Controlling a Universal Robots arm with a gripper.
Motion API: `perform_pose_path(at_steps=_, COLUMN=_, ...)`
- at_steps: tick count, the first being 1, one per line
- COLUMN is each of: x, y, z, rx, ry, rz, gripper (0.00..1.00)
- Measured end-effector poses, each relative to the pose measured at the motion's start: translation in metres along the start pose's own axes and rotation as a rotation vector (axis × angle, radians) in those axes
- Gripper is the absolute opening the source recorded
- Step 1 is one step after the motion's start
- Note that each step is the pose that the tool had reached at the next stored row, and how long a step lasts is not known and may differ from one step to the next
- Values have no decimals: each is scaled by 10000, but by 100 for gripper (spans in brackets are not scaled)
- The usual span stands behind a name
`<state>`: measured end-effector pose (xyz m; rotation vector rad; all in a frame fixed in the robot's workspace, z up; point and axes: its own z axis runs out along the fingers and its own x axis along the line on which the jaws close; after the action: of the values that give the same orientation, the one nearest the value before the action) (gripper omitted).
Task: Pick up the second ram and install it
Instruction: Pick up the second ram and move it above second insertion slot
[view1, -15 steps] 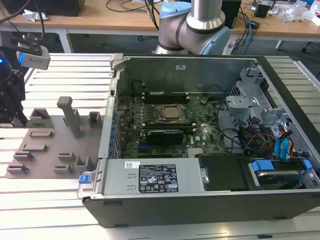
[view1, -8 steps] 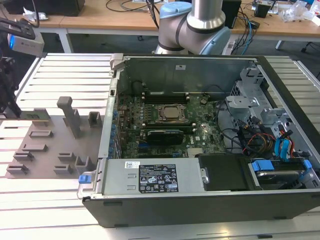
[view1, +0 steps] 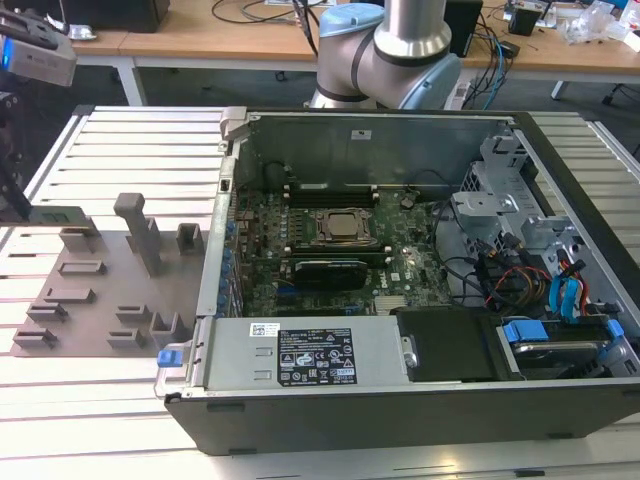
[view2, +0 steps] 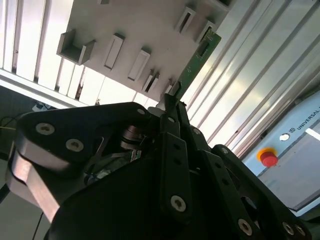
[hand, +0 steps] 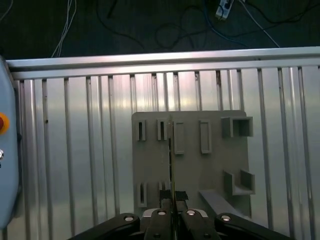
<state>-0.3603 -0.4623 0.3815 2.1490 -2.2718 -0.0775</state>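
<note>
Green ram (view2: 197, 61) is pinched at one end between the fingers of the gripper (view2: 171, 100), which are closed tight on it. In both wrist views the ram juts out from the fingertips over a grey plate (hand: 195, 170) of holder blocks lying on a slatted metal table (hand: 75, 150). In the exterior view, an open computer case (view1: 400, 420) sits beside the plate, its socket (view1: 340, 228) exposed.

Unreadable fine print on the white label (view1: 315, 362); lettering on the pale panel (view2: 295, 172)
</note>
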Motion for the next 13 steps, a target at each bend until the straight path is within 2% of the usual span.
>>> perform_pose_path(at_steps=2, x=-2, y=4, z=-89, rx=0, ry=0, rz=0, gripper=14)
perform_pose_path(at_steps=4, x=-3, y=6, z=-127, rx=0, ry=-1, rz=0, gripper=14)
perform_pose_path(at_steps=6, x=-5, y=9, z=-211, rx=0, ry=-1, rz=0, gripper=14)
perform_pose_path(at_steps=7, x=-5, y=11, z=-230, rx=1, ry=-6, rz=0, gripper=14)
perform_pose_path(at_steps=13, x=-6, y=0, z=-233, rx=-3, ry=-6, rz=-3, gripper=14)
